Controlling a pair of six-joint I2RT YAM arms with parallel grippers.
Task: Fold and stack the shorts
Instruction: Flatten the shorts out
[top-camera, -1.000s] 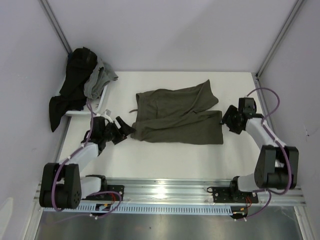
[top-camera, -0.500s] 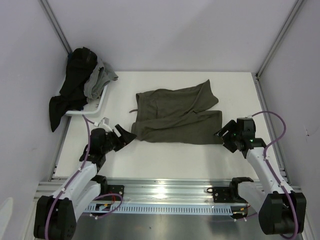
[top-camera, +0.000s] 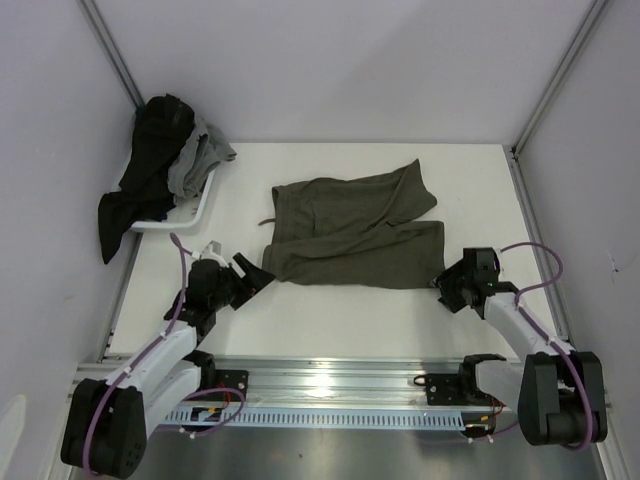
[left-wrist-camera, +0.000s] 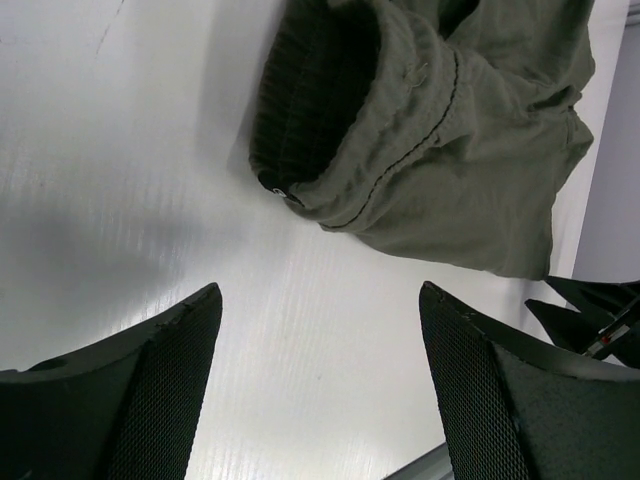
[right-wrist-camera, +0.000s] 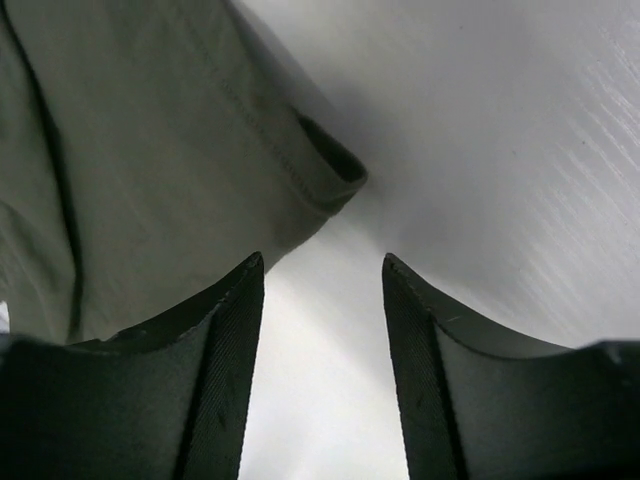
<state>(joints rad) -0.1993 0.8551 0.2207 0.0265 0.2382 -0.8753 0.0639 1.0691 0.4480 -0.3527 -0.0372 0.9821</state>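
Observation:
The olive-green shorts (top-camera: 350, 230) lie spread flat mid-table, waistband to the left, legs to the right. My left gripper (top-camera: 254, 276) sits low on the table just off the waistband's near-left corner. In the left wrist view that gripper (left-wrist-camera: 320, 295) stands open over bare table, and the ribbed waistband corner (left-wrist-camera: 300, 130) lies a little ahead of it. My right gripper (top-camera: 444, 288) is at the near leg's right corner. In the right wrist view it (right-wrist-camera: 322, 262) is open, and the hem corner (right-wrist-camera: 335, 175) lies just beyond the fingertips, untouched.
A white tray (top-camera: 205, 205) at the back left holds a heap of black and grey clothes (top-camera: 160, 160), some hanging over its edge. A metal rail (top-camera: 330, 375) runs along the near edge. Grey walls close in both sides.
Both arms have drawn nearward and lower. The right gripper went from beside the leg's right edge to its near-right corner and its jaws narrowed. The shorts have not moved.

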